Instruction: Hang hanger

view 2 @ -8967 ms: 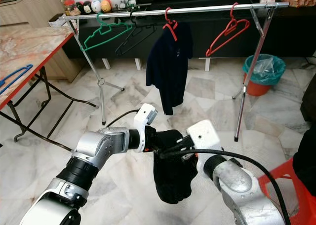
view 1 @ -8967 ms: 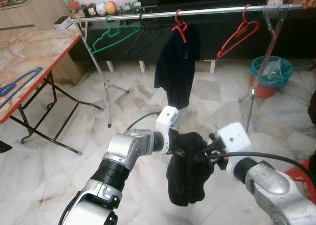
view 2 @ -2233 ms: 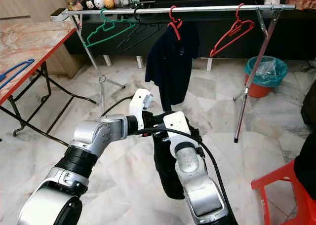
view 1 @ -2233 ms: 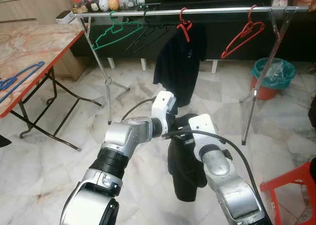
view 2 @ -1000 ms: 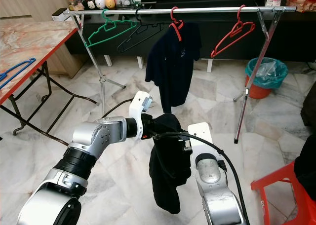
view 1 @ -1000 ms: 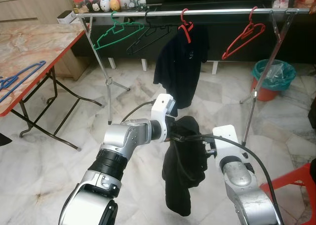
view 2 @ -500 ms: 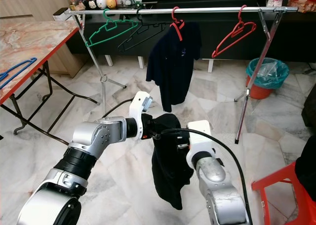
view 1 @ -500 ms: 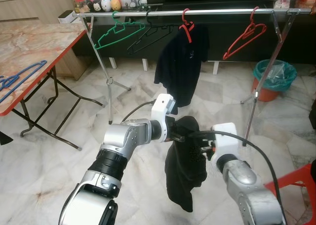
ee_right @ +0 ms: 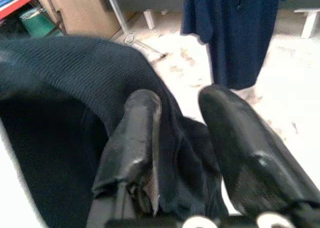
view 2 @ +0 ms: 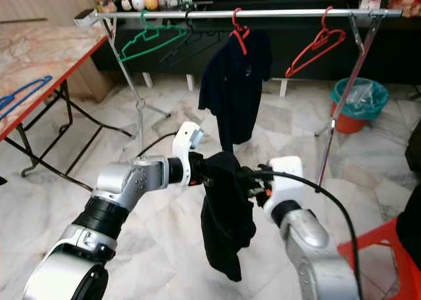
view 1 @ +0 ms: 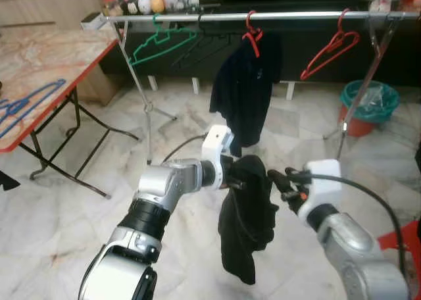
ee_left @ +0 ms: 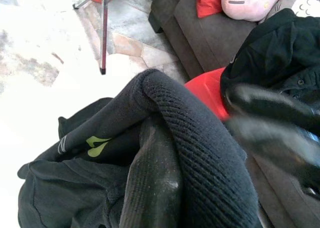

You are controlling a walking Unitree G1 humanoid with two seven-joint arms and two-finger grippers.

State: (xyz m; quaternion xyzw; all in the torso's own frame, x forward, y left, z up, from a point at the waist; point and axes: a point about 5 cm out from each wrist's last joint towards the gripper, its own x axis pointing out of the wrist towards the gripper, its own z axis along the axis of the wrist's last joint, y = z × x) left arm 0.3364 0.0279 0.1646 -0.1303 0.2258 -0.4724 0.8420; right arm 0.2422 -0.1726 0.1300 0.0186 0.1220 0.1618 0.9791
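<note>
Black knit fabric is what we carry: a dark garment (view 1: 245,214) droops in mid-air before us, well short of the rail (view 1: 263,16). Our left tool (view 1: 231,177) is buried in its bunched collar and appears clamped on it, though the cloth hides the fingers and we hedge on that; whether a hanger sits inside the cloth we cannot tell. Our right tool (view 1: 284,181) sits just beside the garment with its fingers (ee_right: 137,133) parted, both lying free of the knit. The rail already bears a green hanger (view 1: 158,42), a dark shirt (view 1: 243,93) on a red hanger (view 1: 251,33), and a bare red hanger (view 1: 332,45); a blue hanger (view 1: 26,106) lies on the desk (view 1: 49,60) to our left. To do this step well, we judge that we should close the right tool on the garment's shoulder to spread the weight, keep the collar level while we walk in, and aim for the open stretch of rail between shirt and bare red hanger, lifting high enough that the hem does not drag on the floor.
</note>
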